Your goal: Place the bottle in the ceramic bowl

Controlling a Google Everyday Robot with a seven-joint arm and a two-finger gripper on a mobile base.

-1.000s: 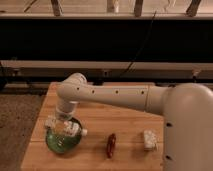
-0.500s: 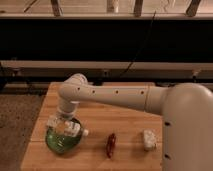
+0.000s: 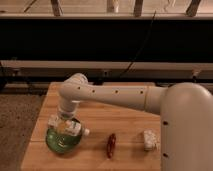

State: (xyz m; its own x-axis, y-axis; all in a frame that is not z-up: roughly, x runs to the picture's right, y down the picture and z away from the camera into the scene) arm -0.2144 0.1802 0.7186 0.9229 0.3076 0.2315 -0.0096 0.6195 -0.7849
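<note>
The green ceramic bowl [image 3: 60, 142] sits at the front left of the wooden table [image 3: 125, 120]. My gripper [image 3: 65, 126] hangs straight over the bowl at the end of the white arm [image 3: 115, 96]. The pale yellowish bottle [image 3: 74, 130] with its white cap lies across the bowl's upper right rim, right at the gripper. The gripper covers part of the bottle.
A slim red pepper-like object [image 3: 111, 145] lies right of the bowl. A whitish lumpy block [image 3: 149, 140] lies further right. The robot's white body [image 3: 187, 130] fills the right side. A dark wall with rails stands behind the table.
</note>
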